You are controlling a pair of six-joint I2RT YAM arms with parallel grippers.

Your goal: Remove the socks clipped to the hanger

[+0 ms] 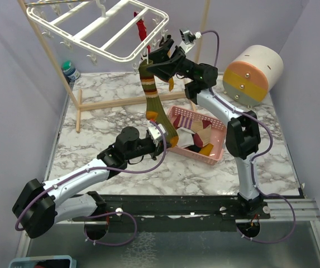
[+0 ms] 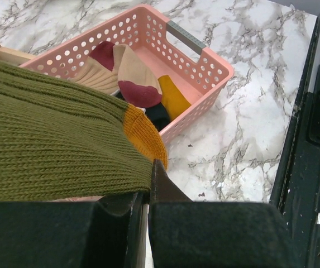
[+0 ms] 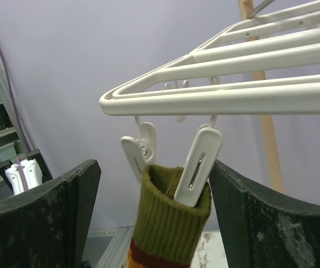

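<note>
**One olive sock stretched between clip and hand**

The left hand (image 1: 157, 133) is closed on the foot end of an olive sock (image 1: 152, 97). It pinches the knit just by the mustard toe, right at the left rim of the pink basket (image 2: 201, 92). From that grip the sock runs up and away from the basket in one long, slightly bowed line. It is ribbed green for most of its length, with red and yellow bands near the cuff.

The right hand (image 3: 154, 173) is up above the basket's far left corner, and its fingers (image 3: 70, 206) are spread wide. One stands on each side of the cuff, and I cannot tell whether either touches it. A white clip (image 3: 199, 162) bites the cuff's edge and hangs from the front bar of the white hanger (image 3: 232, 100). A second clip dangles just beside it.

Farther back along the hanger, above and behind the basket, a red sock (image 1: 142, 28) hangs from another clip.

Down in the basket lie several loose socks (image 2: 140, 92) in maroon, tan, mustard and a dark one, heaped together. The basket sits on the marble worktop (image 1: 104, 128).
</note>
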